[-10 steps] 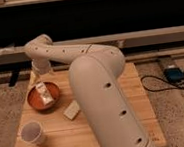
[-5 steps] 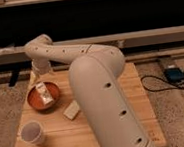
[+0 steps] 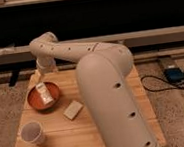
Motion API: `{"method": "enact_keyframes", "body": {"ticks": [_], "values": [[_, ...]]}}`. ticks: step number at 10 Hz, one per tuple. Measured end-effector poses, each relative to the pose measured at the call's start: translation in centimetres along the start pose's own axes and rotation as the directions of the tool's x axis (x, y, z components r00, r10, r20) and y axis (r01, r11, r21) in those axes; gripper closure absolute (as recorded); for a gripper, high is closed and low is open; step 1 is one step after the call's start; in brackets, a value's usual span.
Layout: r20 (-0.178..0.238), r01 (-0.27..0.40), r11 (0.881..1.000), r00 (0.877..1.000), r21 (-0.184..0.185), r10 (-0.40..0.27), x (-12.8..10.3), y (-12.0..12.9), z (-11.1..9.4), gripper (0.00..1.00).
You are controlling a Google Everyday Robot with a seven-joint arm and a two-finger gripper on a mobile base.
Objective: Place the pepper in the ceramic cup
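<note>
Warm, even light from above falls on the bench (image 3: 65, 135); shadows are soft, the background dark. The object inside the red bowl (image 3: 31, 97) appears pale.

No writing can be read anywhere, and the pincer (image 3: 44, 93) hangs over the red bowl (image 3: 33, 101).

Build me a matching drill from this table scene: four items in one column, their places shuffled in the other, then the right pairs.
1 pale whitish ceramic cup
2 tan rectangular block
3 red-orange shallow bowl
4 gripper

A up above the bowl
B wooden table, near left corner
C table centre, beside the arm
D table's left side, behind the cup

Pairs: 1-B, 2-C, 3-D, 4-A
</note>
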Motion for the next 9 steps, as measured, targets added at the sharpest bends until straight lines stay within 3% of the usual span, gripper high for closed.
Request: {"method": "enact_keyframes", "body": {"ticks": [3, 9], "values": [[-0.001, 0.01, 0.999, 1.0, 0.049, -0.01, 4.8, -4.2, -3.5, 0.2], [-0.059, -0.018, 0.985, 0.998, 0.172, 0.029, 15.0, -13.0, -8.7, 0.2]]}}
